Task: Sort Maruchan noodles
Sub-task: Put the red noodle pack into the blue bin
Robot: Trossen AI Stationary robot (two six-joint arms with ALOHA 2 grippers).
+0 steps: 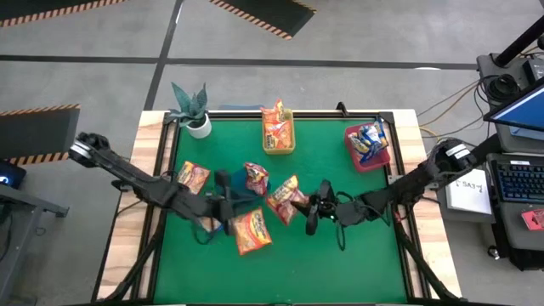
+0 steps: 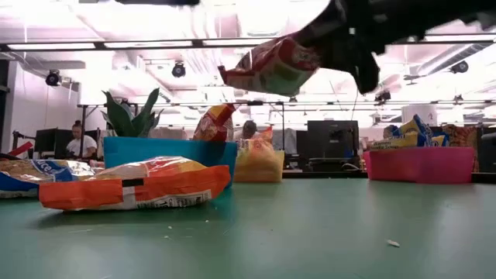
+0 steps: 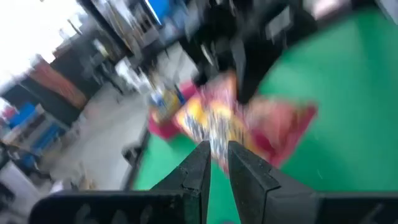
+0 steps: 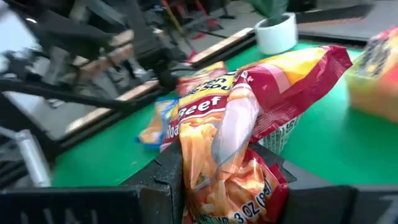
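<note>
My right gripper (image 4: 224,186) is shut on a red Maruchan packet (image 1: 285,200) marked "Beef", high above the table in the low view (image 2: 271,66). My left gripper (image 3: 216,155) hovers left of it, over the middle of the table (image 1: 226,204), fingers nearly together with nothing between them. An orange packet (image 1: 252,231) lies flat on the green mat near the front, and another orange one (image 1: 191,176) lies at the left. A red packet (image 2: 217,122) stands in the blue bin (image 2: 170,151). A blue-edged packet (image 2: 31,174) lies at the far left of the low view. My right gripper pinches one end of the red packet (image 4: 230,180) between its two fingers (image 4: 168,180), and the wrapper is crumpled there. The fingers come about level from the table's right side. The rest of the packet sticks out beyond them toward the left, lifted clear of the table.
A yellow bin (image 1: 290,146) with orange packets stands at the far middle, a red bin (image 1: 382,160) with blue packets at the far right, and a potted plant (image 1: 194,110) at the far left corner. Bare mat lies along the near edge.
</note>
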